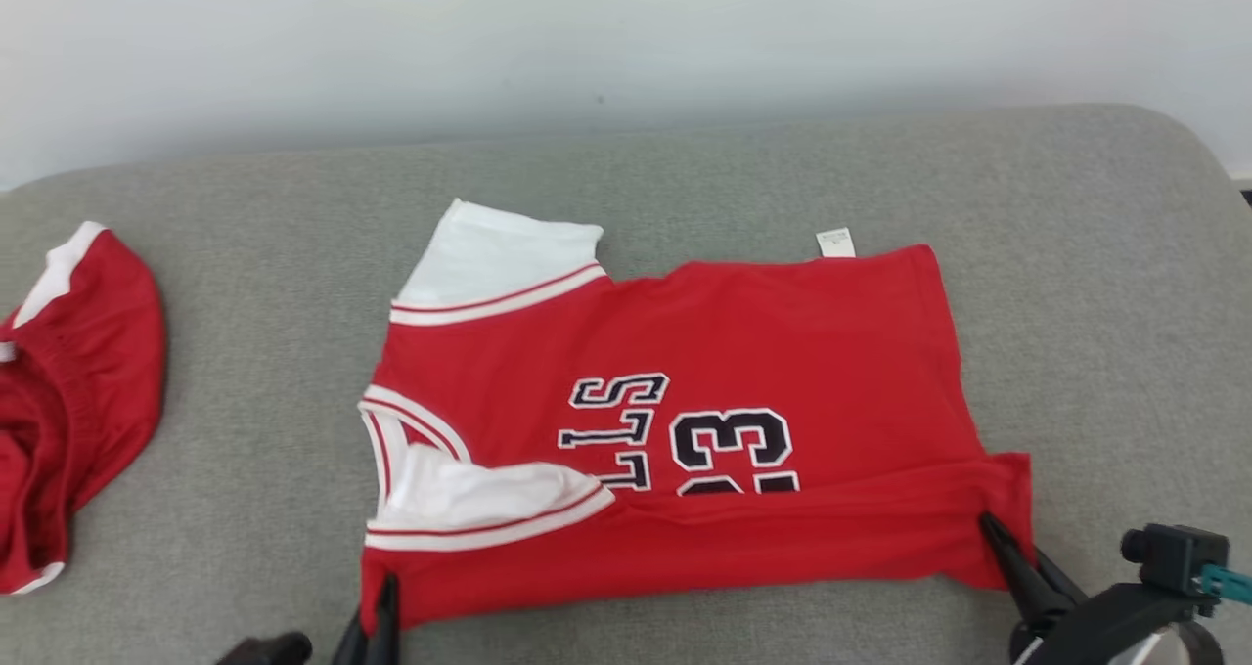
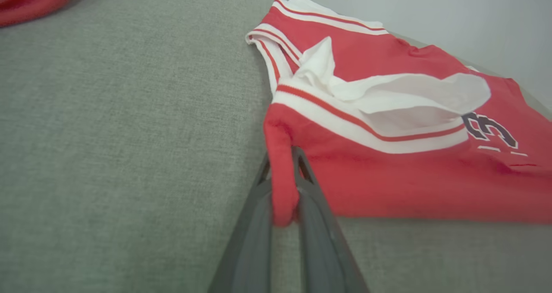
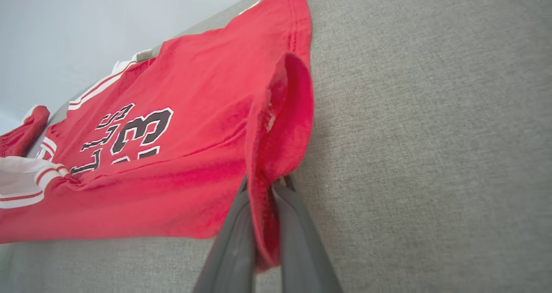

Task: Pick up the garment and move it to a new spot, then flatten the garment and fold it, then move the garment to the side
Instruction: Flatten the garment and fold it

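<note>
- The red jersey (image 1: 685, 430) lies spread flat and sideways on the grey padded surface (image 1: 245, 303). Its near long edge is folded up over the front. It stretches from one gripper to the other, collar end at the left one and hem end at the right one.
- The left gripper (image 2: 282, 157) is closed tight on the jersey's near collar-end corner. A roll of red cloth is pinched between its two fingers and pokes out on the wrist side.
- The right gripper (image 3: 265, 181) is clamped on the near hem corner. A fold of cloth is squeezed between its fingers, and a loose loop bulges just past the tips.
- The white sleeve (image 2: 414, 95), edged with a red-and-white band, lies on the red cloth just beyond the left gripper's tips.
- The dark lettering (image 1: 685, 435) sits between the two grippers, farther out than either, and the fold cuts it off in part.
- A white label (image 1: 834, 243) sticks out at the far edge, well beyond the right gripper.
- A second red garment (image 1: 78, 401) with white trim lies well out to the left of the left gripper, apart from the jersey.
- A pale wall (image 1: 587, 39) rises behind the surface.
</note>
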{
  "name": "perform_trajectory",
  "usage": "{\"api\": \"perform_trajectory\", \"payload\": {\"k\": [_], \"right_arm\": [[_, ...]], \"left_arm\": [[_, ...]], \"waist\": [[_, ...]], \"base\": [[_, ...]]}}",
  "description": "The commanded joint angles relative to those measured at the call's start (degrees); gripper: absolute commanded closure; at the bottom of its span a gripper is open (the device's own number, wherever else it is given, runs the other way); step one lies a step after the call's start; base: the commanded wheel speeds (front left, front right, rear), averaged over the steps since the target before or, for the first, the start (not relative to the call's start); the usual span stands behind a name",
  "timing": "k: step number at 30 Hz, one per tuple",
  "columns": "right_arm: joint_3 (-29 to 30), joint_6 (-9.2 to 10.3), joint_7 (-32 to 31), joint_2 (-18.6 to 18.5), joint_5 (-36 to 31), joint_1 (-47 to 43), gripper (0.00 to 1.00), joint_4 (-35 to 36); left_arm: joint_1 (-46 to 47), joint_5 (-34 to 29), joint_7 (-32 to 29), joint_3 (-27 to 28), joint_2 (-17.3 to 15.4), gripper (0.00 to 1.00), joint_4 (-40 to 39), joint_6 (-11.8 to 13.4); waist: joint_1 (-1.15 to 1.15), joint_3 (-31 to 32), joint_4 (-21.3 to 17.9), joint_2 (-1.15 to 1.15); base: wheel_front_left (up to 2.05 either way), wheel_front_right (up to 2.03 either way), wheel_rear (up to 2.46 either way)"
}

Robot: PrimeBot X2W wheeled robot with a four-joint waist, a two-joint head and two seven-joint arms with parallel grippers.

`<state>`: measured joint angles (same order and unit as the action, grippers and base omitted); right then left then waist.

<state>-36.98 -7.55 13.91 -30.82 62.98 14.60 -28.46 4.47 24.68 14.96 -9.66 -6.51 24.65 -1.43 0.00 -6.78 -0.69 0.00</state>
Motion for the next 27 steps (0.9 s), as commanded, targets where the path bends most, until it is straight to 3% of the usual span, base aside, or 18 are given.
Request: {"api": "perform_trajectory", "payload": {"k": [1, 9, 10, 11, 12, 21, 27], "right_arm": [[0.34, 0.14, -0.23, -0.63, -0.31, -0.45, 1.00, 0.23], [2.09, 0.14, -2.46, -3.63, -0.31, -5.04, 1.00, 2.92], [2.39, 0.14, -2.45, -3.36, -0.56, -5.36, 0.69, 2.98], [2.79, 0.14, -2.22, -2.97, -0.82, -5.48, 0.11, 3.01], [3.29, 0.14, -1.87, -2.51, -0.95, -5.55, 0.00, 3.11], [12.66, 0.14, 1.24, 1.48, -10.61, -4.49, 0.00, 7.39], [21.57, 0.14, 1.32, 7.05, -21.84, -5.75, 0.00, 14.47]], "left_arm": [[-0.76, -0.08, 0.25, 0.16, 0.04, 1.00, -0.38, 0.29], [-4.31, -0.32, 0.30, -0.15, 1.77, 1.00, -3.56, 0.73], [-4.32, -0.58, 0.29, 0.12, 1.83, 0.96, -3.66, 0.94], [-4.31, -0.96, 0.29, 0.33, 1.86, 0.46, -3.77, 1.04], [-4.17, -1.38, 0.29, 0.61, 1.88, 0.00, -4.17, 1.16], [-2.02, -6.38, 0.19, 6.41, 2.54, 0.00, -12.86, 1.04], [0.13, -10.48, 0.19, 8.59, 2.93, 0.00, -16.55, 0.57]], "waist": [[0.00, 0.74, 1.01, 0.00], [0.00, 0.62, 1.64, 0.00], [0.00, 0.64, 1.53, 0.00], [0.00, 0.67, 1.37, 0.00], [0.00, 0.68, 1.19, 0.00], [0.00, 1.20, -0.56, 0.00], [0.00, 2.09, -1.44, 0.00]], "base": [[0.00, 0.00, 0.00], [0.00, 0.00, 0.00], [0.00, 0.00, 0.00], [0.00, 0.00, 0.00], [0.00, 0.00, 0.00], [0.00, 0.00, 0.00], [0.00, 0.00, 0.00]]}}
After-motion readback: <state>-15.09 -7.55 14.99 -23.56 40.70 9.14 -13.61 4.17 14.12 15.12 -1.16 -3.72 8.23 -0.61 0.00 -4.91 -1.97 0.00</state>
